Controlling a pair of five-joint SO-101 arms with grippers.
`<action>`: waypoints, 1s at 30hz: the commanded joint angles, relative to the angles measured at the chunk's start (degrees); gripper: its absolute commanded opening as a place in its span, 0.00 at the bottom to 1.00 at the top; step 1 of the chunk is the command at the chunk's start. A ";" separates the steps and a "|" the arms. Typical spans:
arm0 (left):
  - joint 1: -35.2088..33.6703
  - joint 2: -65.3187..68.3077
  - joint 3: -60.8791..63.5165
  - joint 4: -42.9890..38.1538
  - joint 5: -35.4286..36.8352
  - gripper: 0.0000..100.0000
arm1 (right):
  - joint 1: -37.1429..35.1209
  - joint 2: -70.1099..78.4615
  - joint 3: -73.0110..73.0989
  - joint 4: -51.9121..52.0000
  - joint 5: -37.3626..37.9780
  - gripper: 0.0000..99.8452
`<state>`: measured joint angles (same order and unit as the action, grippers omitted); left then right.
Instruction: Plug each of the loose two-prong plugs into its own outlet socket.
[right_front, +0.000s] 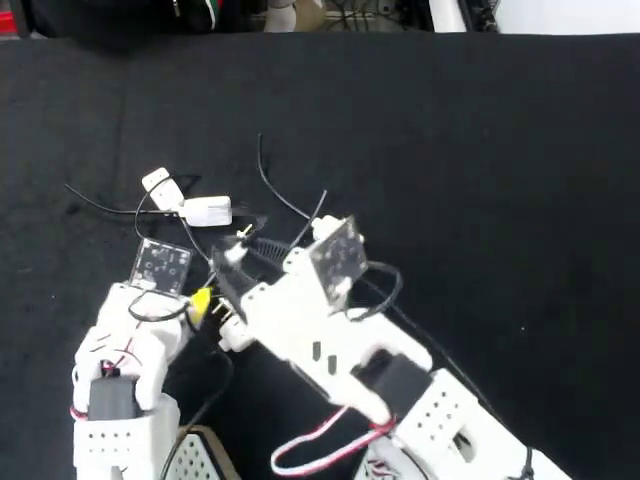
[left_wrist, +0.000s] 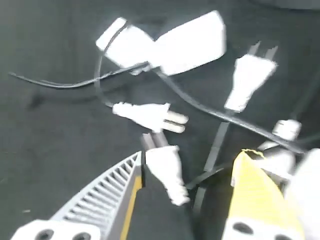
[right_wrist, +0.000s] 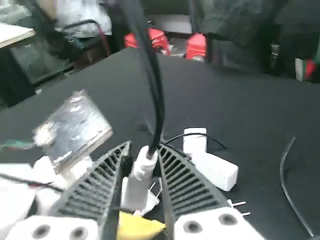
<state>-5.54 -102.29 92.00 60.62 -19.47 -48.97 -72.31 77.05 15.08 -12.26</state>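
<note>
At the outlet block (left_wrist: 192, 42) no plug looks seated, while the right gripper (right_wrist: 145, 148) pinches a plug (right_wrist: 139, 172) and the left gripper (left_wrist: 191, 156) gapes open over loose plugs (left_wrist: 150, 116).

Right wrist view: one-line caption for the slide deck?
Right gripper shut on a white plug, its black cord leading away, with the white outlet block beyond on the black table.

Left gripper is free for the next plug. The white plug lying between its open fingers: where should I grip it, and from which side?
Grip the white plug across its wide body, behind the prongs, coming down from above. It lies flat on the cloth between the fingers of the left gripper, prongs pointing away from it, so both sides look free.
</note>
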 joint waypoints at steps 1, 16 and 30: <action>7.16 -0.44 -7.60 3.52 7.30 0.29 | -1.23 -0.84 1.71 -3.69 -0.62 0.01; 3.65 -0.35 -12.09 3.52 15.03 0.29 | -0.35 7.60 3.65 -5.54 -0.35 0.01; -0.40 -0.35 -7.52 -1.14 14.95 0.29 | -1.85 15.34 0.22 -1.32 3.52 0.01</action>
<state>-5.10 -102.37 85.49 62.46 -5.23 -49.32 -57.36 80.48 10.77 -9.36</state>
